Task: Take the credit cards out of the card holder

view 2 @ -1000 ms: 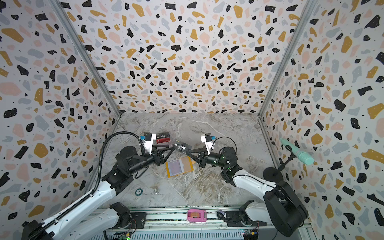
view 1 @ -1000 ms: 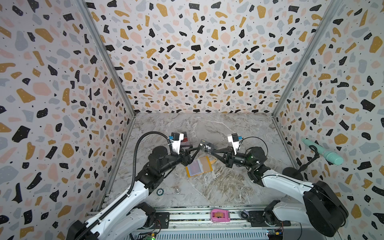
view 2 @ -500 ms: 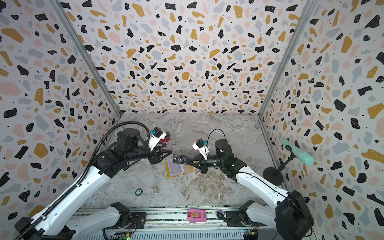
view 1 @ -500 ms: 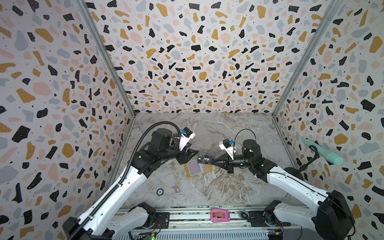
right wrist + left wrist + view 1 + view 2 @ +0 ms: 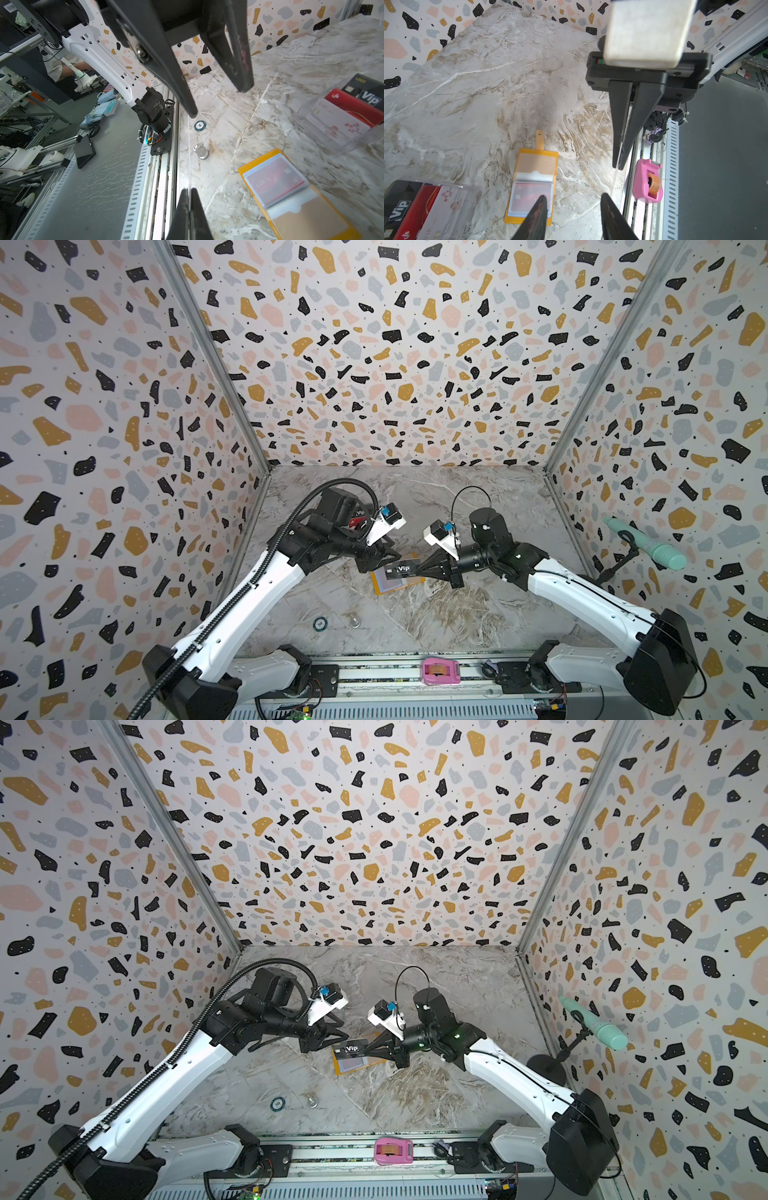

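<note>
Left wrist view: the left gripper (image 5: 573,196) hovers above the open card holder (image 5: 537,164), jaws spread — a red card (image 5: 529,195) sits inside it. In both top views the right gripper (image 5: 417,570), reaching level, pinches a black card (image 5: 401,569) over the card holder.

bright even light, soft shadows; wrist views edge-warped, foreground blurred.

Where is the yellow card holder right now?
The card holder lies open on the marble table near the middle in both top views, under the black Vip card pinched by the right gripper.
</note>
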Robot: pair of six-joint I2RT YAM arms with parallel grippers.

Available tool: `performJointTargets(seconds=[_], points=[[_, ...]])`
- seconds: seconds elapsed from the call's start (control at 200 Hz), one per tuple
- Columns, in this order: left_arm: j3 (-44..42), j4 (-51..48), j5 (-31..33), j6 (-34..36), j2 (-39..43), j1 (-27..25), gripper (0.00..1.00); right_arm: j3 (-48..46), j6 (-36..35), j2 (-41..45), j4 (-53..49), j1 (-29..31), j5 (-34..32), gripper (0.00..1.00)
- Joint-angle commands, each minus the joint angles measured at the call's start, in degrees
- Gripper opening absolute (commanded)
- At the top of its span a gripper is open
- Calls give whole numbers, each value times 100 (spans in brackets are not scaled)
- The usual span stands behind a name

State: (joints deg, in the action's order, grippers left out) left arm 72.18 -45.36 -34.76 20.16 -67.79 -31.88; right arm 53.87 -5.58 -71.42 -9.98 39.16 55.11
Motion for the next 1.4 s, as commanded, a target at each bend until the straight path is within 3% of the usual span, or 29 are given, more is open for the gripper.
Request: performJointTargets(seconds=[0.0,0.831,1.136,1.396], points=[[165,-183,-211,132,81,-29,44,328,-474,-31,-503,37,130,0],[-153,-236,-612,136,73,-47,33,433,-716,-3,-300,66,-9,0],[-252,-210,-611,62,-43,-55,23,433,-734,57,-197,68,-9,0],[-197,-175,-547,12,-102,-53,8,389,-721,40,-162,66,-102,0]])
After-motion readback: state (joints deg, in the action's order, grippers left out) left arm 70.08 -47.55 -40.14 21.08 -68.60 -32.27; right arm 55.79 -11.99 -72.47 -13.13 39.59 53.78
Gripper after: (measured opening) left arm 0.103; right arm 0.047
